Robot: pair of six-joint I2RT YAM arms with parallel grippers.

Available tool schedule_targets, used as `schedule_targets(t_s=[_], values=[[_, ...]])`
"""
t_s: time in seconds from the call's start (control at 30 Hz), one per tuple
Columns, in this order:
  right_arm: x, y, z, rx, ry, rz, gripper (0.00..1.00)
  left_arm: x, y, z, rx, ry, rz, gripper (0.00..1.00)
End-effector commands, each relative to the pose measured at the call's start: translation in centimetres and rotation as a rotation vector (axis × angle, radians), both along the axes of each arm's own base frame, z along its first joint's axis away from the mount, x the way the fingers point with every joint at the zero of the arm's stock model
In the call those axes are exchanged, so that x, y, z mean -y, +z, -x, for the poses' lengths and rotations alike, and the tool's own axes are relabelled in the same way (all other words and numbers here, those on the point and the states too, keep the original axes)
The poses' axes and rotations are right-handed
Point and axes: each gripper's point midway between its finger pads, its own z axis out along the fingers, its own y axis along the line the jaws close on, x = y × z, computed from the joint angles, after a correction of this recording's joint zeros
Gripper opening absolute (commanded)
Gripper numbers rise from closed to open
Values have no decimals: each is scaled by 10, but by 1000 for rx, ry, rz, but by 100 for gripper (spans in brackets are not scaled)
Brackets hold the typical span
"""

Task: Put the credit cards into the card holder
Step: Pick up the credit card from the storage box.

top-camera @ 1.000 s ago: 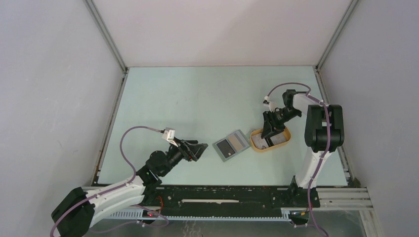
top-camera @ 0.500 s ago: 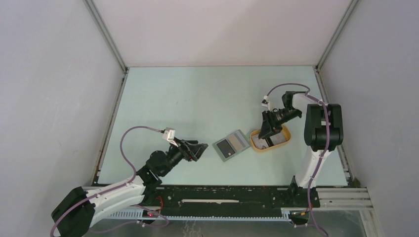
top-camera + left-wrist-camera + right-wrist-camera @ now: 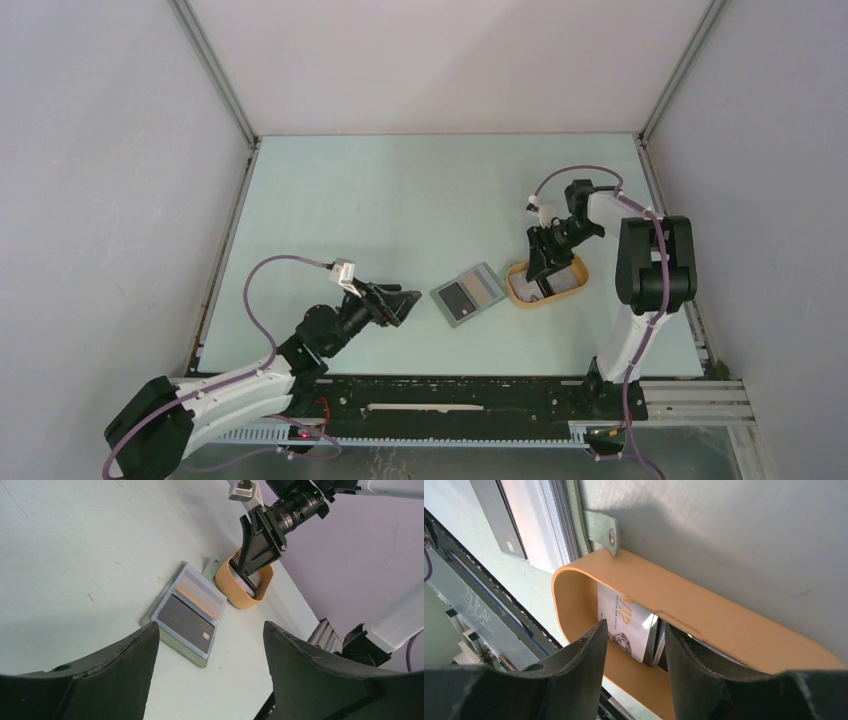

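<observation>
The grey-green card holder (image 3: 468, 294) lies open on the table, with a black card (image 3: 186, 623) in its near pale slot. The tan tray (image 3: 568, 284) is right of it and holds a white card (image 3: 621, 621) lying face up, with a dark card (image 3: 653, 647) behind it. My right gripper (image 3: 543, 268) reaches down into the tray, its jaws partly open, one finger on each side of these cards (image 3: 635, 627). I cannot tell whether it touches them. My left gripper (image 3: 402, 303) is open and empty, well above the table just left of the card holder (image 3: 211, 627).
The card holder's strap tab (image 3: 603, 530) lies against the tray's left end. The tray (image 3: 235, 587) and the right gripper also show in the left wrist view. Metal frame rails run along both sides of the table, and the arm bases stand at its near edge.
My right gripper has shifted slightly left and back inside the tray, and its wrist has swung back a little. The left arm and the card holder have not moved.
</observation>
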Motion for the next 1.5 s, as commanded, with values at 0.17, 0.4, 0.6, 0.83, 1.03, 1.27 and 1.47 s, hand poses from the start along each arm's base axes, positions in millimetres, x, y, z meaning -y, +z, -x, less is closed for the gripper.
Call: schedule_targets(t_s=[0.17,0.4,0.6,0.83,1.03,1.27,1.47], values=[[-16,-8,12,-41,58,1,55,-3,-8,3,-7,-4,7,81],[-32,10,18,-65,84,-117,54,-3,-8,4,-4,-5,4,81],[-37,24,19,-77,74,-202,53,-2,-7,3,-5,-4,3,81],[-43,35,22,-133,58,-313,53,-3,-8,4,-6,-6,6,81],[-46,27,28,-192,64,-325,53,-3,-7,4,-5,-4,12,81],[-58,44,31,-215,75,-445,53,-4,-9,5,-7,-3,12,80],[-68,54,34,-212,96,-504,53,-4,-8,4,-7,-3,11,81]])
